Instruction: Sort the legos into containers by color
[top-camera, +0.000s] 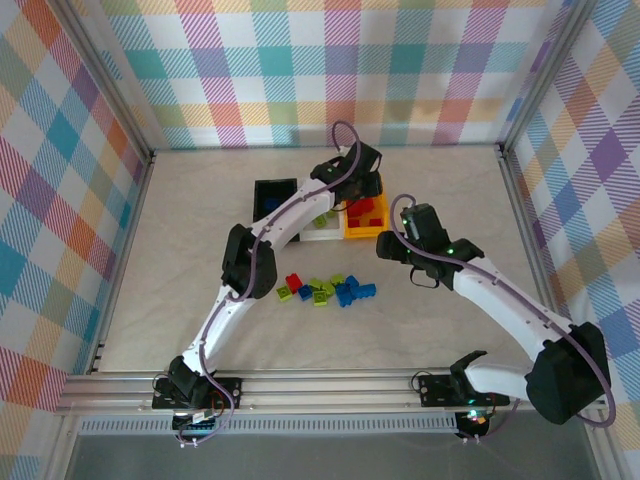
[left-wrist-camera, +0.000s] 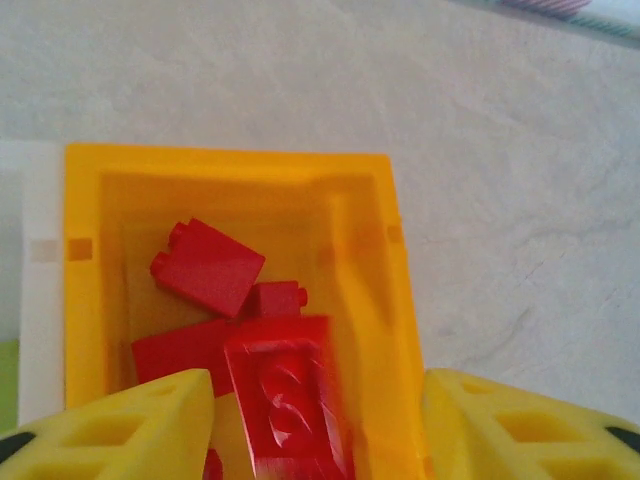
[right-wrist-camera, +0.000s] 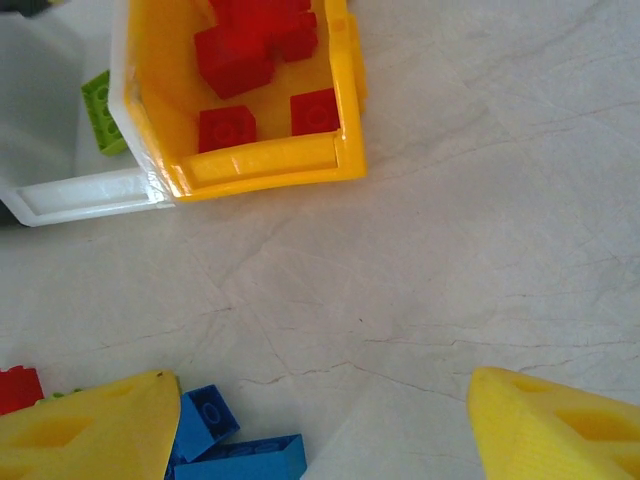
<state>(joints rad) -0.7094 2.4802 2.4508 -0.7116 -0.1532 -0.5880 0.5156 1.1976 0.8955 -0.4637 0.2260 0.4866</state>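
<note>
Hovering over the orange bin, our left gripper has its fingers parted, a red brick loose between them, lengthwise along the bin. Our wide-open right gripper sits nearer the blue bricks.

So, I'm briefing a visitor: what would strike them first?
The orange bin holding red bricks, with the left hand open above it and a blurred red brick between its fingers. Next, the loose blue, green and red bricks on the table in front of it.
</note>
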